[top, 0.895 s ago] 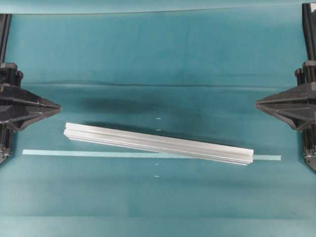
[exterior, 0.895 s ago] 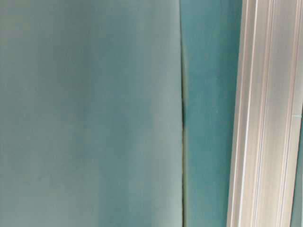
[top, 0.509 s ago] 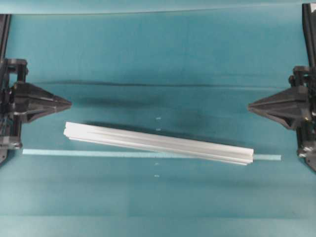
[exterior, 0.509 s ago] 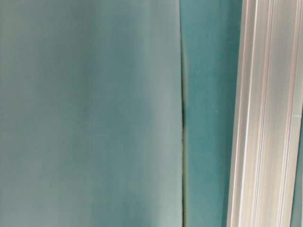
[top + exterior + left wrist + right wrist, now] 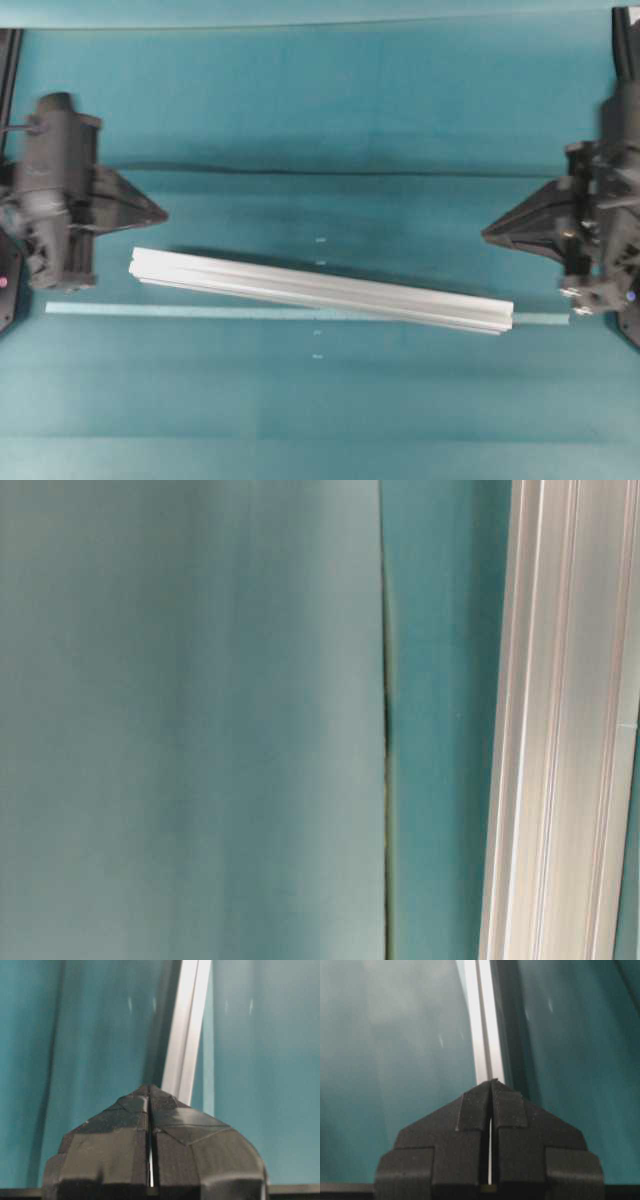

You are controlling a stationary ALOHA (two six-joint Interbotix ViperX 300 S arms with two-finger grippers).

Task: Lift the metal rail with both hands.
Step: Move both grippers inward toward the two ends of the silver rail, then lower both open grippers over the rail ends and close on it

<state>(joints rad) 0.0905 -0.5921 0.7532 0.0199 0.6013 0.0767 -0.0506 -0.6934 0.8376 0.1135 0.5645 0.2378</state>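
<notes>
Showing what overhead blurs, wrist views reveal left gripper [image 5: 150,1091] and right gripper [image 5: 492,1085] closed, empty, facing the metal rail [image 5: 320,291].

open mat [image 5: 330,110] all round metal rail [image 5: 320,291]; no obstacles.

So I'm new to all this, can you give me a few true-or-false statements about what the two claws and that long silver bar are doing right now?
1. The metal rail lies on the table, held by neither claw. True.
2. The left gripper has its fingers spread wide. False: its fingers are pressed together, as the left wrist view shows.
3. The right gripper is shut and holds nothing. True.
4. The rail lies exactly parallel to the pale tape strip. False: it lies at a slant and crosses over the strip, its right end lower in the overhead view.
5. Both grippers are already clamped on the rail's ends. False: each is apart from the rail, above its ends in the overhead view.
</notes>
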